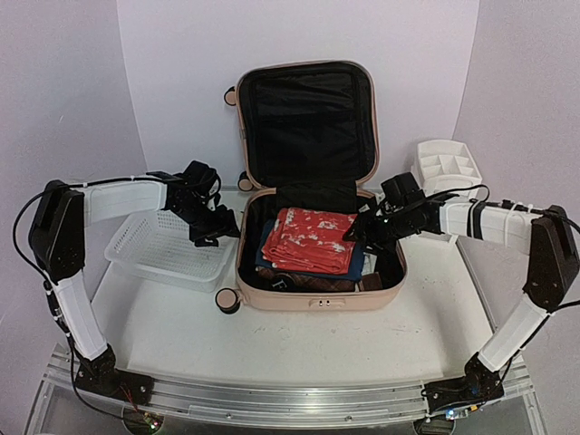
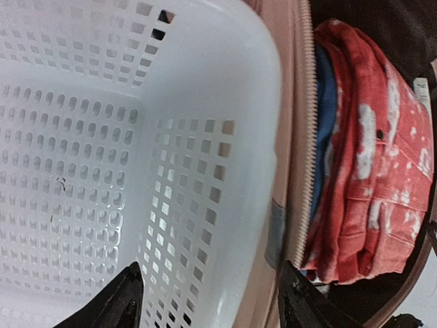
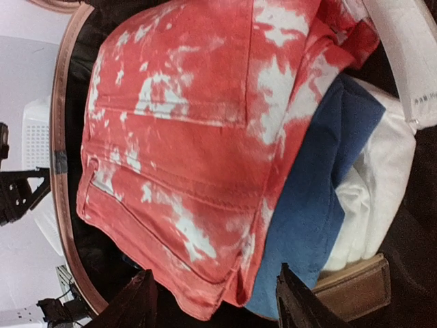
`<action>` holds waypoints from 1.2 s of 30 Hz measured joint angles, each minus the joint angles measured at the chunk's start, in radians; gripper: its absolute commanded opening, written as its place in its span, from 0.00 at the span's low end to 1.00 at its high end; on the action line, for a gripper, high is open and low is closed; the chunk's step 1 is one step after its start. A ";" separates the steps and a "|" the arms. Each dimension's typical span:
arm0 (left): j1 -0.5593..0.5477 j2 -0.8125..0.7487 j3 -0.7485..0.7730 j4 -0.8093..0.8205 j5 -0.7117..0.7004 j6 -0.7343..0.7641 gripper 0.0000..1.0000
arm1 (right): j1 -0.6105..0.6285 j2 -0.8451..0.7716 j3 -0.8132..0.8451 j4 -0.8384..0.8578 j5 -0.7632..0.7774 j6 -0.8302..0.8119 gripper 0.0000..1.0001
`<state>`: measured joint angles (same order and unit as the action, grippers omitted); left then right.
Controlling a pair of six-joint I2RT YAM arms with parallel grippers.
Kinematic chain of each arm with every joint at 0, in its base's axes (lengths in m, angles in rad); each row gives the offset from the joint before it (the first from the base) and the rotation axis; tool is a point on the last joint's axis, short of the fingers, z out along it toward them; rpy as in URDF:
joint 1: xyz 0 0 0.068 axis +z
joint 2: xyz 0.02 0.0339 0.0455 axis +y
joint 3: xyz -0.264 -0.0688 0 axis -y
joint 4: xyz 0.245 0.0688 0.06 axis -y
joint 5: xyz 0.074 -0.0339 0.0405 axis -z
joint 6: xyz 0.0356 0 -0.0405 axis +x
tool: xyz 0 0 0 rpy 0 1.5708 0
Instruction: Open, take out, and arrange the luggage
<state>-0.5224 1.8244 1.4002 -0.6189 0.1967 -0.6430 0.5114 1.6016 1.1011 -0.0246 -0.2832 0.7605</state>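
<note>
Peach-pink luggage (image 1: pixel 317 297), hard-shelled. Lies open mid-worktop (image 1: pixel 317 353), lid upright behind, between basket (image 1: pixel 149 245) and drawer organizer (image 1: pixel 444 168). Looks stiff, bulky and slick, on casters, so best left in place. Holds soft, light folded clothes; probably best to pinch the top red garment (image 1: pixel 308 240) at a folded edge. Left gripper (image 1: pixel 216 234) hangs over the basket's rim, fingers spread, empty. Right gripper (image 1: pixel 361 233) reaches low over the red garment's edge, fingers apart, nothing clamped.

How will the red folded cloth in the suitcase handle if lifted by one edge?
Probably floppy: the red cloth is soft folded fabric with seams, so it would likely unfold and drape. Likely light: just a few thin layers. It lies on blue cloth, which might drag along.
</note>
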 measured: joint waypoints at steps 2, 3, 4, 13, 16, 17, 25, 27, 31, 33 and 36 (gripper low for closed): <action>-0.004 -0.039 -0.008 0.005 0.000 -0.008 0.72 | 0.000 0.028 0.026 0.011 0.008 0.011 0.54; -0.008 -0.060 -0.009 0.010 0.000 -0.010 0.72 | 0.000 0.040 0.034 0.016 0.015 0.017 0.53; -0.011 -0.080 -0.009 0.018 0.001 -0.011 0.72 | 0.000 0.048 0.040 0.016 0.022 0.021 0.52; -0.034 -0.203 -0.014 0.050 0.035 0.026 0.74 | 0.000 0.103 0.050 0.018 0.081 0.053 0.47; -0.035 -0.235 -0.039 0.051 0.034 0.048 0.82 | 0.000 0.133 0.066 0.019 0.082 0.058 0.45; -0.035 -0.248 -0.049 0.051 0.031 0.053 0.84 | 0.000 0.142 0.072 0.019 0.081 0.059 0.44; -0.035 -0.330 -0.092 0.053 -0.016 0.079 0.86 | 0.000 0.176 0.103 0.018 0.078 0.067 0.40; -0.035 -0.334 -0.092 0.056 -0.010 0.092 0.85 | 0.000 0.188 0.110 0.024 0.074 0.068 0.40; -0.035 -0.333 -0.100 0.082 0.035 0.109 0.83 | 0.000 0.216 0.136 0.026 0.061 0.076 0.35; -0.035 -0.333 -0.109 0.106 0.060 0.119 0.83 | 0.000 0.232 0.150 0.026 0.054 0.079 0.28; -0.035 -0.333 -0.122 0.126 0.099 0.128 0.82 | 0.000 0.248 0.169 0.025 0.037 0.088 0.13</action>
<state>-0.5571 1.4918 1.2781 -0.4934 0.2958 -0.5152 0.5110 1.8496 1.2697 0.0002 -0.2459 0.8486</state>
